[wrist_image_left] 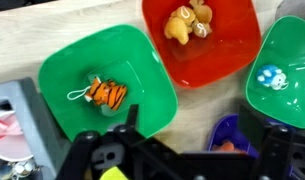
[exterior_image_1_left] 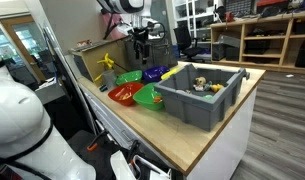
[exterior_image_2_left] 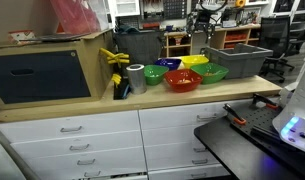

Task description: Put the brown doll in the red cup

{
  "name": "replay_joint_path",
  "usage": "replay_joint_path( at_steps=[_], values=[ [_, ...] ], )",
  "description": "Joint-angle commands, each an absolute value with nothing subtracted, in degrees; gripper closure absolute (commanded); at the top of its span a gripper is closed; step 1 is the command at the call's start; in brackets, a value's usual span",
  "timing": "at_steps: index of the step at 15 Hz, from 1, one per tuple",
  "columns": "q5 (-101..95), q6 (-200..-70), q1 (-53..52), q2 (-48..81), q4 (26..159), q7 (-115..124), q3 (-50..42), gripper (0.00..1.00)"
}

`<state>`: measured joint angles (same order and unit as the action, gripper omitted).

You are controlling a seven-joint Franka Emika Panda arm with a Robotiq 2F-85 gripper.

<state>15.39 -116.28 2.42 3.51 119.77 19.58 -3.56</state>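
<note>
In the wrist view the brown doll [wrist_image_left: 187, 22] lies inside the red cup [wrist_image_left: 217, 60], which sits at 1 o'clock in the frame. By that picture, the placing looks finished. The gripper [exterior_image_1_left: 142, 42] hangs above the cluster of bowls. Its dark body fills the 6 o'clock edge of the wrist view, and its jaws stand wide apart; nothing shows between them.

Around the red cup, a green bowl [wrist_image_left: 102, 95] at 9 o'clock holds an orange tiger toy [wrist_image_left: 107, 93]. A second green bowl [wrist_image_left: 282, 70] sits at 3 o'clock and a purple bowl [wrist_image_left: 227, 140] at 5 o'clock. All stand close together on the wooden counter [wrist_image_left: 32, 40].

The main risk is in the arm's leaving. The cup is shallow and probably light, so a finger clipping its rim could tip it and spill the doll. A push on a neighbouring bowl could shove the cup too. The tiger toy's similar colour could also draw a mistaken second pick.
</note>
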Motion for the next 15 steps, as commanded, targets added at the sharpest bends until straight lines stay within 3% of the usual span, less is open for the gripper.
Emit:
replay_joint_path(
  at_steps=[1, 10, 15],
  values=[
    [10.03, -113.75, 3.44, 3.48, 117.73, 22.89, -4.74, 0.00],
    [1.32, -101.37, 3.94, -2.59, 118.16, 28.84, -5.10, 0.00],
    [-0.15, -83.58, 6.54, -11.01, 113.37, 25.99, -6.22, 0.00]
  ],
)
